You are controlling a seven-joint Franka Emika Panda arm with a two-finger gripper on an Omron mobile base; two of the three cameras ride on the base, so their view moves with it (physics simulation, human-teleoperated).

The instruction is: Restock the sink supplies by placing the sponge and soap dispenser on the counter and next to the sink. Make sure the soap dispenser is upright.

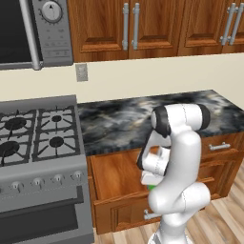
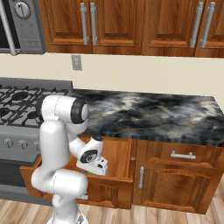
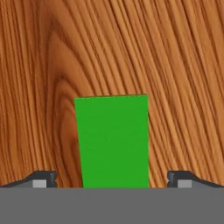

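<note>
Picking the sponge (image 3: 111,142) first. It lies flat on the floor of the pulled-out drawer (image 1: 119,169); my gripper (image 3: 111,179) hangs above, fingers spread either side, apart from it. Next, I reckon: lower, pinch.

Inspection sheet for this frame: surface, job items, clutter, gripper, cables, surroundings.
Surface: black marbled counter, no items seen on it.
Job's things: green sponge lies flat on the wooden floor of the open drawer; soap dispenser and sink nothing seen.
Clutter: nothing seen.
Grippers: gripper open, a fingertip on either side of the sponge, not closed on it.
Cables: nothing seen.
Surroundings: gas stove, microwave, wall outlet, upper cabinets.
</note>
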